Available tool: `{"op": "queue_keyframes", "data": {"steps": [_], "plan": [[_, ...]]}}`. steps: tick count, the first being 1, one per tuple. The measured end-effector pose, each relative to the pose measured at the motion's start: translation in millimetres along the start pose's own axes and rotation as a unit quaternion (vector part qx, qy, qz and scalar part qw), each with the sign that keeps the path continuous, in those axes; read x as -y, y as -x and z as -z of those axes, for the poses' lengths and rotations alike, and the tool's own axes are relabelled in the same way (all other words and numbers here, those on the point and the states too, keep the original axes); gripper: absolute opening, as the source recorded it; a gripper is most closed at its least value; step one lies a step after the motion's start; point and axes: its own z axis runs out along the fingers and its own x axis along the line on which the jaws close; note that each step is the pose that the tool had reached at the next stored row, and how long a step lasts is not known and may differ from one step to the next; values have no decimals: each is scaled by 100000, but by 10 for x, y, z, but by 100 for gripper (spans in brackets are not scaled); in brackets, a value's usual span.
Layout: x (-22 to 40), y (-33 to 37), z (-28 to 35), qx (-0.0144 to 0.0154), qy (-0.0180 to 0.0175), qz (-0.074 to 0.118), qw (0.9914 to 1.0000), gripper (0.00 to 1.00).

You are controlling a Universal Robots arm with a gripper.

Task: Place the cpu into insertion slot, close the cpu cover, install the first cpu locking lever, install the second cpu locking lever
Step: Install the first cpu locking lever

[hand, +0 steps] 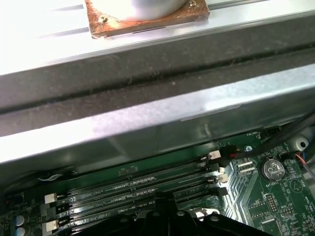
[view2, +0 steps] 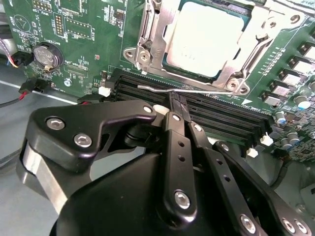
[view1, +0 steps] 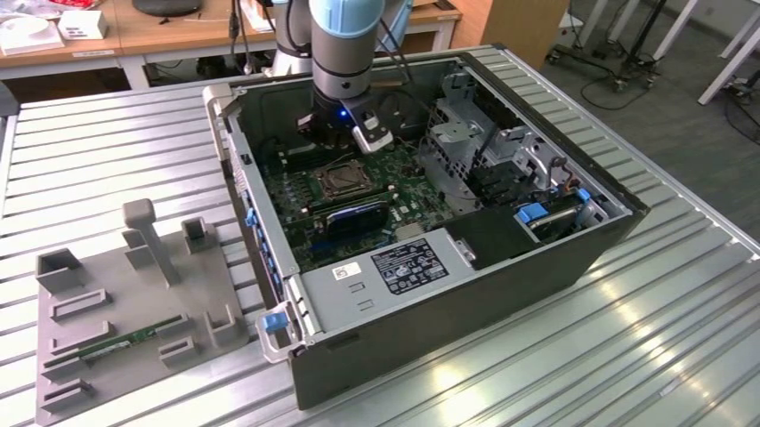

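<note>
I count one cpu (view2: 206, 42), one insertion slot (view2: 135, 53) and one cpu cover (view2: 248, 37). There are two thin wire levers (view2: 157, 88) and one gripper (view2: 176, 105), mine. Both wrist views give me four memory slots (hand: 138, 184) and one coin battery (view2: 47, 55) on one green board (view2: 88, 29). In the exterior view I count one case (view1: 475, 294), one power supply (view1: 404, 267), one grey tray (view1: 131, 302) and one memory stick (view1: 125, 341).

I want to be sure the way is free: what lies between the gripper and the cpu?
In the second wrist view, a thin locking lever and one edge of the cpu cover lie between the gripper and the cpu.
</note>
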Motion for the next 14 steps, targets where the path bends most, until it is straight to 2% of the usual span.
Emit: {"op": "queue_keyframes", "data": {"steps": [7,14], "plan": [[-1,4,-1,719,-54,-2267,99972,11],[0,2,-2,1156,-94,-3641,99927,11]]}}
